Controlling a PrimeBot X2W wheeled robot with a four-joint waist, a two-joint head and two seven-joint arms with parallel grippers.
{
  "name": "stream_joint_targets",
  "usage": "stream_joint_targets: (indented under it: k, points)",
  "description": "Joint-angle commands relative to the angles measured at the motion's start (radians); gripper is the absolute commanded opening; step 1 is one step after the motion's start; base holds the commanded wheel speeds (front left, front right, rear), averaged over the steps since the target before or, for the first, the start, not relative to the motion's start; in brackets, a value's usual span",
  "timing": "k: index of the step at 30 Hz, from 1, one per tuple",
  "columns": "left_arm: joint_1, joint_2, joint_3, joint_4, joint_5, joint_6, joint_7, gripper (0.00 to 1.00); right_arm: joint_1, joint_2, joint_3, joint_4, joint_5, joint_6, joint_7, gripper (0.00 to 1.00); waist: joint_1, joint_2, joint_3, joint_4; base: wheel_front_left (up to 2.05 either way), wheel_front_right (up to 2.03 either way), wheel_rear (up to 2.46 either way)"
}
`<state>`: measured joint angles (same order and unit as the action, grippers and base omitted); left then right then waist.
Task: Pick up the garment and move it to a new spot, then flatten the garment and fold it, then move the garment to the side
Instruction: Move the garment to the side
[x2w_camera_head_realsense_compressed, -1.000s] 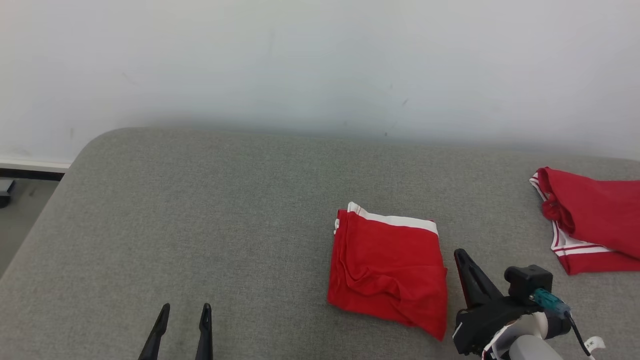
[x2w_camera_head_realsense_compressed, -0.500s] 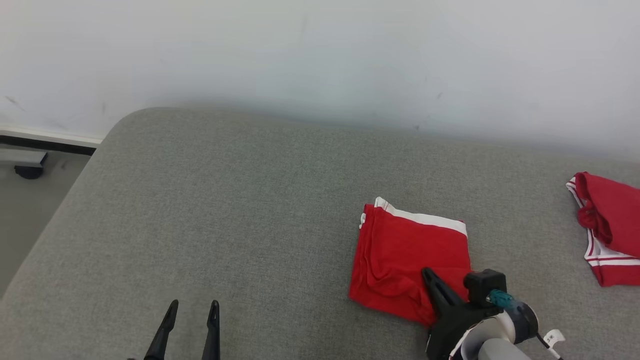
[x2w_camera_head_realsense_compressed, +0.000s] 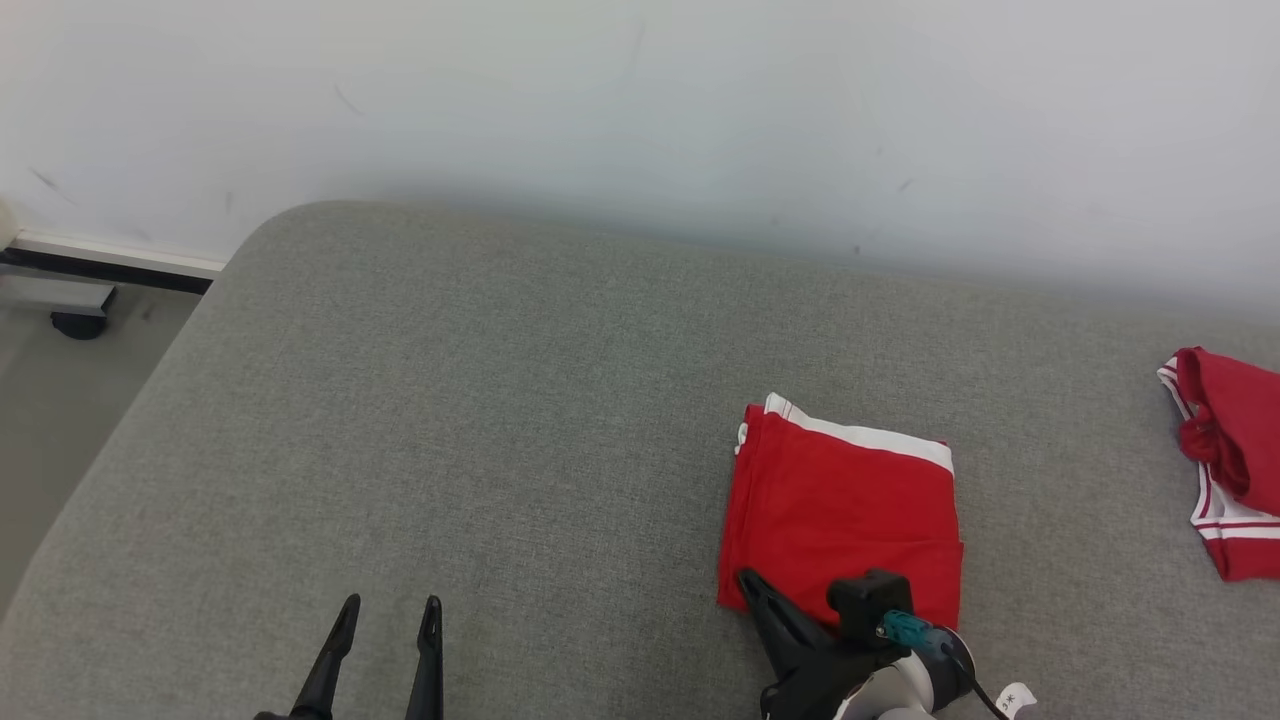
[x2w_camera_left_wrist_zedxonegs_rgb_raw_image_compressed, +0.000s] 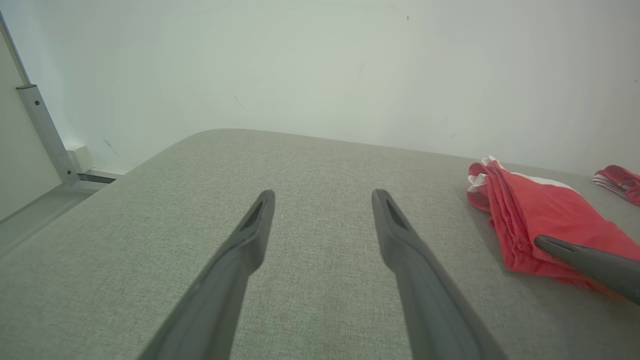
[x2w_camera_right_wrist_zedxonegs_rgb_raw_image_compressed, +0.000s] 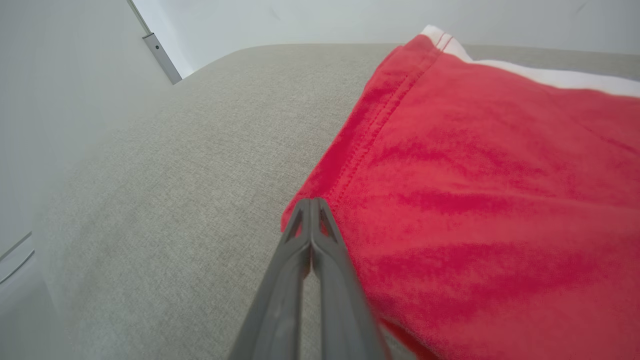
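Note:
A folded red garment (x2w_camera_head_realsense_compressed: 845, 500) with a white band along its far edge lies flat on the grey padded surface (x2w_camera_head_realsense_compressed: 480, 420), right of centre. My right gripper (x2w_camera_head_realsense_compressed: 745, 578) is shut, and its tips rest at the garment's near left corner. In the right wrist view the closed fingers (x2w_camera_right_wrist_zedxonegs_rgb_raw_image_compressed: 311, 201) touch the hem of the garment (x2w_camera_right_wrist_zedxonegs_rgb_raw_image_compressed: 475, 190) with nothing between them. Far to the left of the garment, my left gripper (x2w_camera_head_realsense_compressed: 391, 602) stands open and empty above bare fabric. The left wrist view shows the left gripper (x2w_camera_left_wrist_zedxonegs_rgb_raw_image_compressed: 322, 195) with the garment (x2w_camera_left_wrist_zedxonegs_rgb_raw_image_compressed: 535, 215) to its right.
A second red garment with white stripes (x2w_camera_head_realsense_compressed: 1230, 460) lies crumpled at the right edge of the surface. A pale wall runs along the back. The surface's rounded left edge (x2w_camera_head_realsense_compressed: 150, 400) drops to the floor, where a metal rail (x2w_camera_head_realsense_compressed: 60, 295) stands.
The camera has turned, shifting the whole picture right. My shut right gripper has swept from the garment's right side across its near edge to the left corner. The garment's near folds lie smoother.

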<state>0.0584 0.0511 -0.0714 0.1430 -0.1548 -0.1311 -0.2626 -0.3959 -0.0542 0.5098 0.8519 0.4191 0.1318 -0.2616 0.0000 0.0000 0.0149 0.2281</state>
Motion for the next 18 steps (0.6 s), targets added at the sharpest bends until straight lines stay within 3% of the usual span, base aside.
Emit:
stream_joint_targets:
  k: [1, 9, 18]
  points:
    - [-0.008, -0.001, 0.000, 0.001, 0.007, 0.001, -0.003, 1.00, 0.010, 0.003, 0.012, -0.021, 0.010, -0.002, -0.004, 0.00, 0.0000, 0.0000, -0.003, -0.003, 0.00, 0.00, 0.00]
    - [0.007, -0.001, 0.009, -0.007, 0.010, 0.001, -0.003, 1.00, 0.036, 0.001, -0.052, -0.129, -0.017, -0.002, -0.004, 0.00, 0.0000, 0.0000, -0.018, -0.042, 0.00, 0.00, 0.00]
    - [0.020, -0.001, 0.021, -0.012, 0.013, 0.001, -0.003, 1.00, 0.148, -0.047, -0.273, -0.355, -0.132, -0.002, -0.004, 0.00, 0.0000, 0.0000, -0.042, -0.144, 0.00, 0.00, 0.00]
